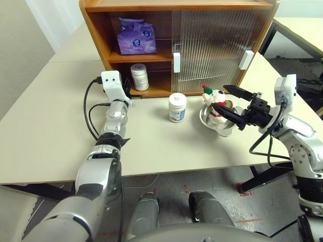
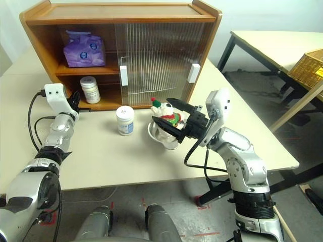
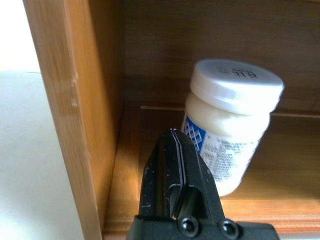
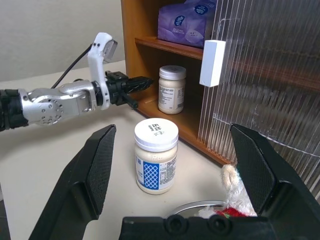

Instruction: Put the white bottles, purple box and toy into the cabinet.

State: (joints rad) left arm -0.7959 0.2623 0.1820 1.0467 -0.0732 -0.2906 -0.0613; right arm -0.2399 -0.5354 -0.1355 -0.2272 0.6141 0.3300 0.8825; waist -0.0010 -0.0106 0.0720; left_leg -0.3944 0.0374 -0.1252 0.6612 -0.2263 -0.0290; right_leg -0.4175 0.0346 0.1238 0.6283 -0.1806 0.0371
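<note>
On the table in front of the cabinet, one white bottle is standing loose; the other white bottle is sitting on the lower shelf, the purple box above it. Beside that shelf the left gripper is pinched closed on nothing. The right gripper is gaping wide near the toy in its steel bowl. That plush probably squashes, so I'd take its body; the rigid jars look light and slick, best gripped below the lid. The right wrist view is showing both jars together.
</note>
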